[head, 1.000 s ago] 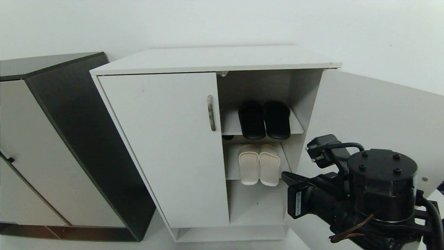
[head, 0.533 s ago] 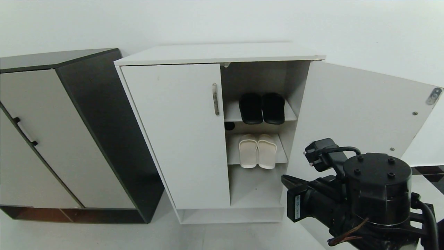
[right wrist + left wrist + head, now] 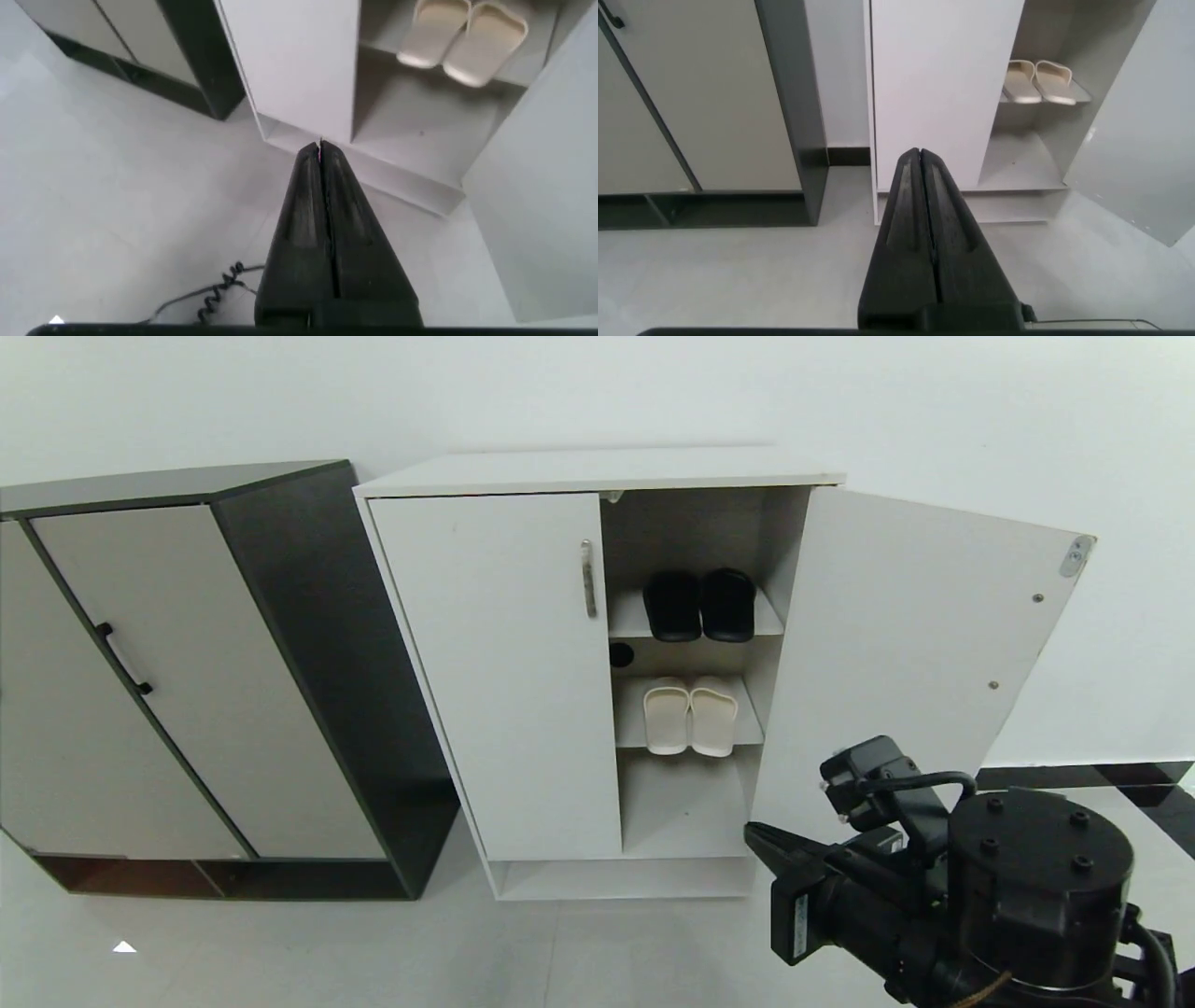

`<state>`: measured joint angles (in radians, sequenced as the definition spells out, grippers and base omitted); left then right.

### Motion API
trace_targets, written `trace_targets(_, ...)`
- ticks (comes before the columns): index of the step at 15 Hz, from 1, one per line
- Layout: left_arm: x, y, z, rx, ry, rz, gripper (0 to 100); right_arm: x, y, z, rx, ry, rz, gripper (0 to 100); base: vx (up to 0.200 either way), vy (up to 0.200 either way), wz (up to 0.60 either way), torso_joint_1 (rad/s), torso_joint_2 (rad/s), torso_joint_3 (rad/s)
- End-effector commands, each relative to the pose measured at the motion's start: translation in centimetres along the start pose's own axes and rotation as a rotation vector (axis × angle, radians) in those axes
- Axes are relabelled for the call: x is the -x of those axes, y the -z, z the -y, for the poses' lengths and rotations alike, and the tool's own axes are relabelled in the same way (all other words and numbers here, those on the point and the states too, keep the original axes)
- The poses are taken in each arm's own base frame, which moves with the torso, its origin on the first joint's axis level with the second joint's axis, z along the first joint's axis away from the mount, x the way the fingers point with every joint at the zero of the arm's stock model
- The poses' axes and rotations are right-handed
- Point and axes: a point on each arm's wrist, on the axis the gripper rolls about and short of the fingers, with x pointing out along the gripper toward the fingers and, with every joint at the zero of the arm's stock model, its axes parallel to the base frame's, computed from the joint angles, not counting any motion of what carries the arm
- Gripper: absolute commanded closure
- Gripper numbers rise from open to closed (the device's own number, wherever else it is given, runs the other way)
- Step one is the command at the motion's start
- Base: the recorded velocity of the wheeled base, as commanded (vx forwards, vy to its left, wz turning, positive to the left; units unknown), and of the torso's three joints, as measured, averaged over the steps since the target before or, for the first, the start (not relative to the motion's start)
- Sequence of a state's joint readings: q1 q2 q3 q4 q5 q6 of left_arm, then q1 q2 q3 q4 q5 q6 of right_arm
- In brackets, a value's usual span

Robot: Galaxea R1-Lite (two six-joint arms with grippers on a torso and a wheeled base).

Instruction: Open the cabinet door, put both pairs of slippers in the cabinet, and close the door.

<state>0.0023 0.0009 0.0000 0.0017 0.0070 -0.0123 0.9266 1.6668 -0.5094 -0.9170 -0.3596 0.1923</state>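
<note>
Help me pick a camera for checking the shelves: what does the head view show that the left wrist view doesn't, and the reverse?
Head view alone: the black slippers on the upper shelf, the handle of the shut left door, the whole open right door, and the right hand low in front of it. Left wrist view alone: the left hand, fingers pressed together, pointing toward the cabinet's base. Both: the cream slippers side by side on the middle shelf, and the dark cabinet beside the white one.
</note>
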Motion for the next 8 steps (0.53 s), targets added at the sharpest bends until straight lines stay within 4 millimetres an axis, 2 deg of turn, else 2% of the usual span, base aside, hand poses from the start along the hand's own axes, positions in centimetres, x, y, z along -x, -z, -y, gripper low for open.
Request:
trace_targets(1,-0.01,0.0,0.0,0.0,0.0,-0.001,100,-0.2,0.53,0.03,0.008,0.003,-0.02,100,0.0,0.0,0.0,0.0,0.0,0.0)
trace_targets(8,-0.01,0.0,0.0,0.001,0.0,-0.001,100,-0.62,0.78,0.27,0.01,0.015,-0.032,100,0.0,0.0,0.0,0.0,0.0,0.0)
